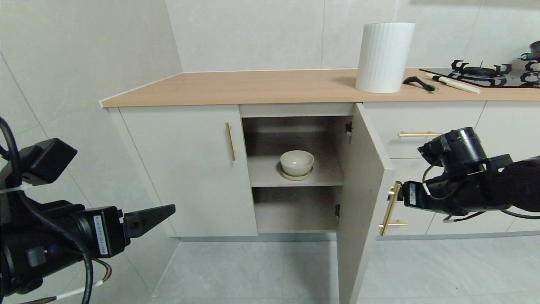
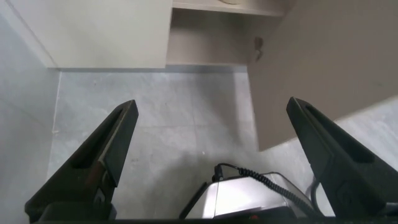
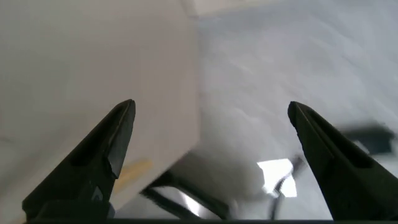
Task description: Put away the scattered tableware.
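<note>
This is a home-style kitchen: a wood-look table (image 1: 261, 86) runs along a corner of pale tiled walls (image 1: 253, 33), with a gas hob (image 1: 485, 78) and its black pan supports (image 1: 462, 66) set into its right end. Beneath it stand plain base cabinets (image 1: 181, 169) and drawers (image 1: 422, 118) with slim brass handles (image 1: 230, 141) over a grey tiled floor (image 1: 253, 270), and one cabinet door (image 1: 363, 190) hangs open on a shelf (image 1: 265, 174) carrying a cream bowl (image 1: 297, 161) on a small plate (image 1: 297, 175). On the table near the hob stand a white ribbed canister (image 1: 384, 57) and, beside it, a dark-handled utensil (image 1: 418, 82) and a long pale utensil (image 1: 452, 83)
</note>
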Controlling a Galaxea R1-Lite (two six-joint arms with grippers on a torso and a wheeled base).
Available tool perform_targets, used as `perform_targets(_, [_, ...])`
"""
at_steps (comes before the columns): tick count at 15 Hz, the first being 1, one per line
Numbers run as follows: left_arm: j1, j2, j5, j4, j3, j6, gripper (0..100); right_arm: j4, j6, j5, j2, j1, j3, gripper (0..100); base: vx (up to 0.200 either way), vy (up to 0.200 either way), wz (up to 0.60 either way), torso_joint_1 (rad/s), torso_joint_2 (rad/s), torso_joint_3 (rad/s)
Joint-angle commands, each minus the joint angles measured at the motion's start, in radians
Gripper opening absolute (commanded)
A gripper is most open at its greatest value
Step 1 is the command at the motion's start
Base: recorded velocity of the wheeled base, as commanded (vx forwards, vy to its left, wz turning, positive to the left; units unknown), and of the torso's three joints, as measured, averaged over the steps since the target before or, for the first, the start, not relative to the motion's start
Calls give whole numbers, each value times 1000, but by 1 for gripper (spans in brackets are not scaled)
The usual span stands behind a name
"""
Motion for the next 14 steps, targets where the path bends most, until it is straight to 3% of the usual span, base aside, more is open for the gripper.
perform_targets(1, [0, 3, 3, -9, 3, 1, 100, -2, -3, 7, 106, 71, -77, 100, 0, 0, 0, 0, 0, 0])
perform_targets(9, [0, 4, 7, -26, 2, 1, 100, -6, 3, 14, 226, 159, -219, 100, 0, 0, 0, 0, 0, 0])
perform_targets(14, [0, 4, 7, -28, 0, 1, 100, -143, 5, 36, 309, 183, -217, 100, 0, 0, 0, 0, 0, 0])
